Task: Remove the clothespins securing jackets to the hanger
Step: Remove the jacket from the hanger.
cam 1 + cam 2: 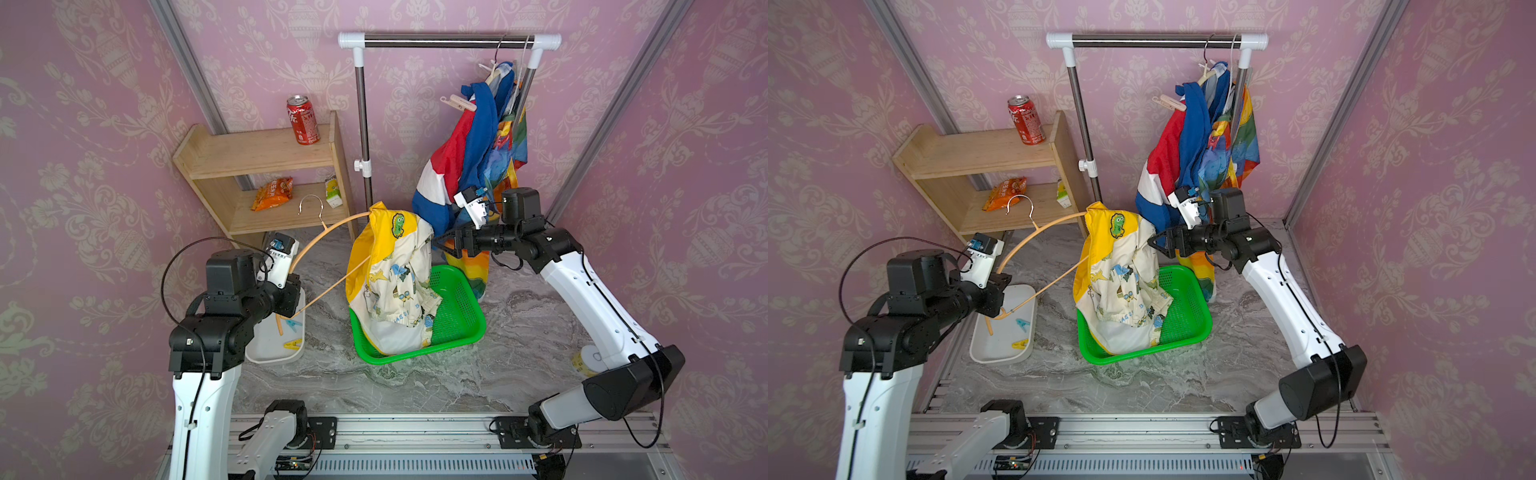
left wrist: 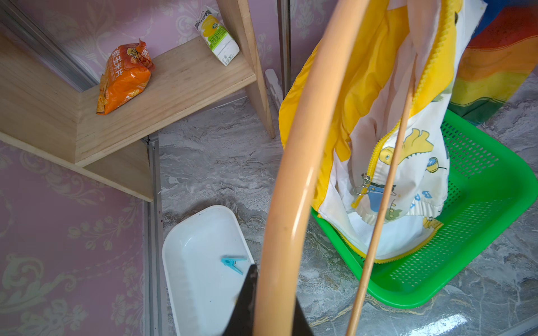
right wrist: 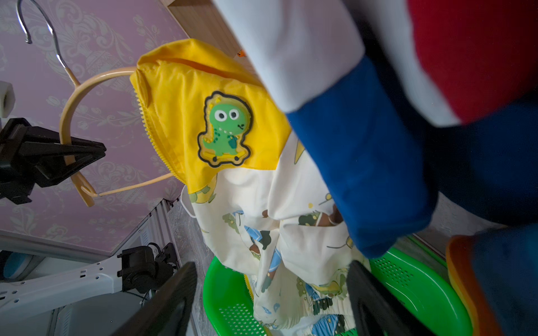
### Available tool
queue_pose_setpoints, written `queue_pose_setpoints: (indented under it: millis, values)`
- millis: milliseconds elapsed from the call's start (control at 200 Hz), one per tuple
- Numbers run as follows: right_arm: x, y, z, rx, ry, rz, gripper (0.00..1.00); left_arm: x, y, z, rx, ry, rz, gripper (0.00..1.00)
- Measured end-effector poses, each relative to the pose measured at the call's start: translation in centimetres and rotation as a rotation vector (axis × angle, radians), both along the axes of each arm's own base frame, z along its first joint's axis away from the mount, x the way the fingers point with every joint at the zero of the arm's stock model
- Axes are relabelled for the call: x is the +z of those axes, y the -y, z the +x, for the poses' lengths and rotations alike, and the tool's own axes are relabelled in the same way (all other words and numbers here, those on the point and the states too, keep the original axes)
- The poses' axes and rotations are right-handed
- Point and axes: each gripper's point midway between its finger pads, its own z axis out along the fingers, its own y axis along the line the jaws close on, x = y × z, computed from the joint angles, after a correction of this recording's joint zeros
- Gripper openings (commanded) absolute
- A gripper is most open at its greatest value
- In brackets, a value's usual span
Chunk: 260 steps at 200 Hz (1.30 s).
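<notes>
Clothespins already off: a light blue clothespin (image 1: 293, 325) and a yellow clothespin (image 1: 293, 343) lie apart from each other in the white tray (image 1: 270, 353), beside the left arm. One pale pink-beige clothespin (image 1: 459, 104) is clipped at the shoulder of the blue-red-white jacket (image 1: 453, 166), which hangs on the clothes rack (image 1: 449, 40). The rainbow patchwork jacket (image 1: 509, 137) hangs just behind it. Any pins on that one are hidden by folds.

The yellow dinosaur jacket (image 1: 395, 282) hangs from one end of a beige hanger (image 1: 328, 232). Its hem rests in the green basket (image 1: 461, 303). No clothespin is visible on this jacket in any view.

The left gripper (image 1: 294, 291) is pressed together on the bare end of the beige hanger and holds it off the rack, tilted. The right gripper (image 3: 270, 299) has its jaws spread wide and pinches nothing. It sits just beside the upper edge of the yellow jacket. In the right wrist view the fabric lies in line with the gap. Contact cannot be confirmed.

Assessment: the task is partly complete. Two pins are out and the first jacket appears freed. At least the pink-beige pin remains, and both jackets on the rack are yet to be handled.
</notes>
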Motion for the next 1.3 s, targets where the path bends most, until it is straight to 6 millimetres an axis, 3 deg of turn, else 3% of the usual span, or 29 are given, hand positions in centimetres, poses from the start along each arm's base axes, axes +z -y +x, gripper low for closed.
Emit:
queue_pose_setpoints:
  millis: [175, 275, 540, 740, 841, 966, 1146, 1301]
  values:
    - [-2.9, -1.2, 1.1, 0.012, -0.069, -0.006, 0.81, 1.1, 0.4, -0.8, -0.015, 0.020, -0.023, 0.00]
    - [-3.6, -1.5, 1.2, 0.009, -0.087, 0.009, 0.81, 1.8, 0.6, -1.3, -0.019, 0.028, -0.036, 0.00]
    - [-1.2, -2.9, 1.9, 0.019, -0.065, 0.141, 0.83, 2.5, 0.9, -2.6, -0.029, 0.027, -0.055, 0.00]
    - [-0.5, -6.2, -0.3, 0.105, -0.058, 0.161, 0.82, 2.4, 1.0, -2.8, -0.032, 0.018, -0.058, 0.00]
    - [-0.7, -7.4, -1.4, 0.140, -0.062, 0.151, 0.70, 2.3, 1.0, -2.8, -0.033, 0.016, -0.058, 0.00]
    - [-1.3, -7.9, -1.5, 0.146, -0.056, 0.120, 0.32, 2.3, 1.0, -2.6, -0.035, 0.010, -0.059, 0.00]
    - [-2.8, -7.1, 0.1, 0.049, -0.057, 0.052, 0.00, 2.6, 1.1, -2.2, -0.039, 0.006, -0.060, 0.00]
    - [-3.2, -6.0, 1.5, -0.050, -0.023, 0.001, 0.00, 2.2, 0.7, -2.4, -0.030, -0.013, -0.036, 0.00]
